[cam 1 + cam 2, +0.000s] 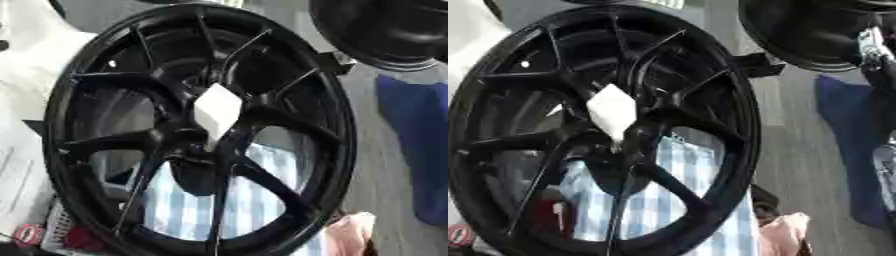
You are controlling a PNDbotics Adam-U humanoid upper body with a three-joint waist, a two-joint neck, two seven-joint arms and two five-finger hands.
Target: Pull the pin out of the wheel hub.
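Filling almost the whole view, nearest the camera, stands a black wheel hub [199, 131], upright on its edge and slightly tilted, its face turned toward the camera. Its rim is a broad, glossy ring; thin paired spokes fan outward from a thick, lumpy centre, and the metal looks smooth and dark, catching soft highlights along the spoke edges.

At the centre sits the pin [612, 112], a pale white, faceted piece, roughly diamond-shaped, narrowing to a thin tip at its lower end where it meets the hub's middle. It is seated in the hub, nothing gripping it.

Through the gaps between the lower spokes shows a blue-and-white checked cloth [254, 200], soft and matte. At the lower right edge lies something pink [350, 232], its shape unclear. A red and white item [31, 234] peeks out at the lower left.

Far right, above, hangs a second dark round object [385, 30], also glossy. Below it, a blue surface [418, 150] runs down the right side.

At the right edge of the right eye view, a dark arm with a silver part [874, 47] comes down; whether its hand is released or clenched cannot be told. No left hand shows.
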